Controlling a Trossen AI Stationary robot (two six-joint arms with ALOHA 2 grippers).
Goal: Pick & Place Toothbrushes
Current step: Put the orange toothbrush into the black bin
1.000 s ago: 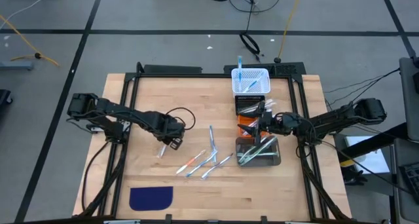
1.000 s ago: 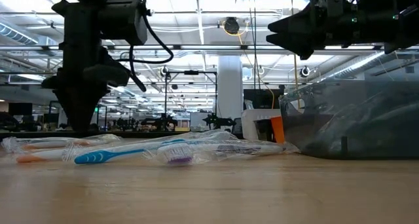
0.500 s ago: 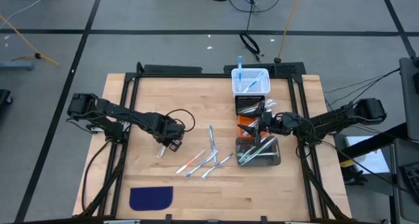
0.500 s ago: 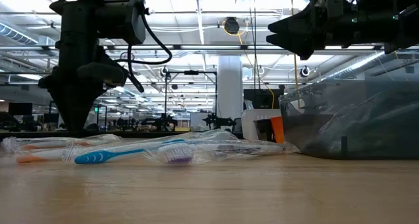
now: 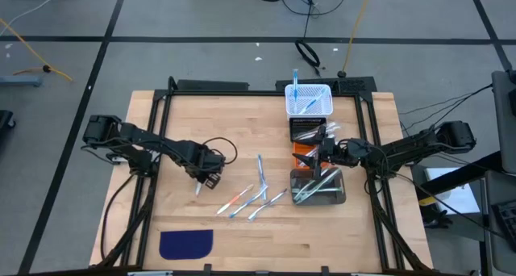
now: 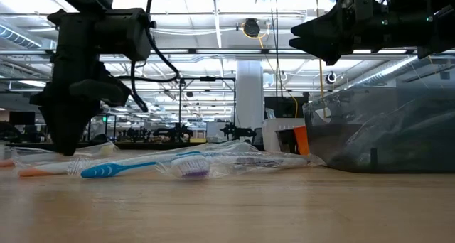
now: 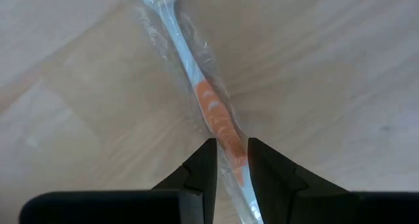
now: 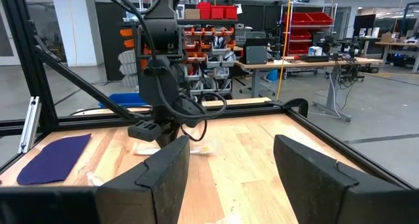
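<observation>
The left gripper (image 5: 208, 179) is hanging low over the wooden surface (image 5: 242, 131), on its left half. Its fingers (image 7: 201, 168) are sitting a little apart, with only a thin gap between them. A wrapped orange toothbrush (image 7: 213, 122) is lying on the wood right under them, and its handle is running into that gap. The fingers are close on both sides of it, but it is hard to say if they are squeezing it. From above, this toothbrush is showing as a small pale stick (image 5: 197, 186) just beside the gripper.

A small bunch of loose toothbrushes (image 5: 254, 197) is lying spread out in the middle of the surface, some crossing each other. From table height, a blue one (image 6: 135, 165) is lying in front of the others in their clear wrappers.

The right gripper (image 5: 324, 149) is staying up in the air on the right side, over the clear bin (image 5: 318, 187). Its fingers (image 8: 163, 175) are spread wide apart and are holding nothing. The clear bin is holding a few toothbrushes with green on them. A white basket (image 5: 309, 100) is sitting at the far edge with a blue toothbrush (image 5: 295, 84) sticking up in it. A dark tray (image 5: 305, 129) is sitting between the basket and the bin.

A dark blue cloth (image 5: 185, 244) is lying flat near the front edge on the left.
</observation>
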